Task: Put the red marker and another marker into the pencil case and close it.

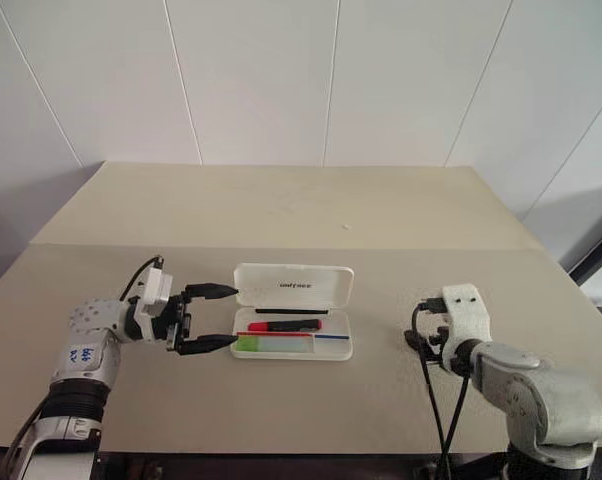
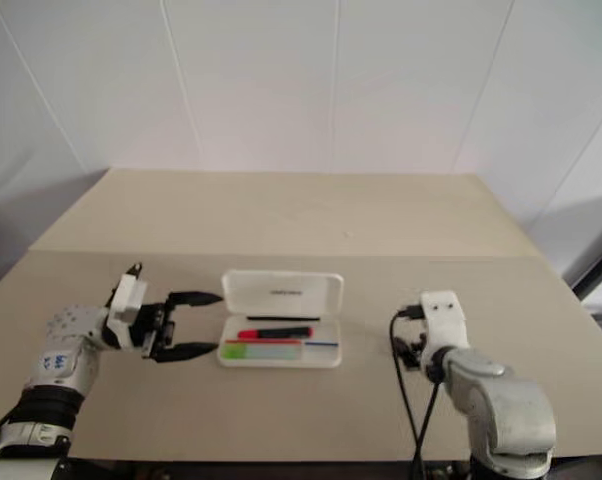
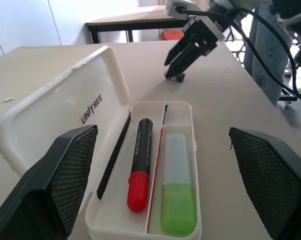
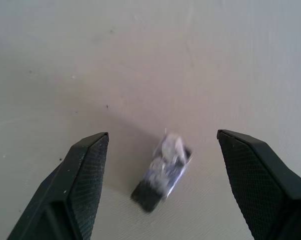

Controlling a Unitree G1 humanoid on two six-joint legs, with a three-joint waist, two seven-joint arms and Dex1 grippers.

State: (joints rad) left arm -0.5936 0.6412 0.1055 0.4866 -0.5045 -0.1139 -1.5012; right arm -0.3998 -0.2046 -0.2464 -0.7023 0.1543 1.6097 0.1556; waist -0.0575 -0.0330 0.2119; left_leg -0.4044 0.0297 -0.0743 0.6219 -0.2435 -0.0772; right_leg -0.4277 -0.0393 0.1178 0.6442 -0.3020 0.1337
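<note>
Left claw [image 1: 211,318] spread, empty, level at case's end | right claw [image 3: 183,58] spread over small dark scrap [image 4: 163,170], well apart | red marker [image 3: 140,162], green highlighter [image 3: 178,187] both inside open pencil case [image 1: 293,318] on tabletop [image 1: 381,215] | I judge not yet closing step: next I grip scrap with right claw and lift it.

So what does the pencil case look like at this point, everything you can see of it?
The pencil case is a white hard-plastic box with rounded corners, lying open on the table. Its hinged lid stands up at the back, with dark lettering inside. The tray has red and blue stripes and holds the red marker and the green highlighter side by side. The left pincer, open, sits just beside it, not touching.
</note>
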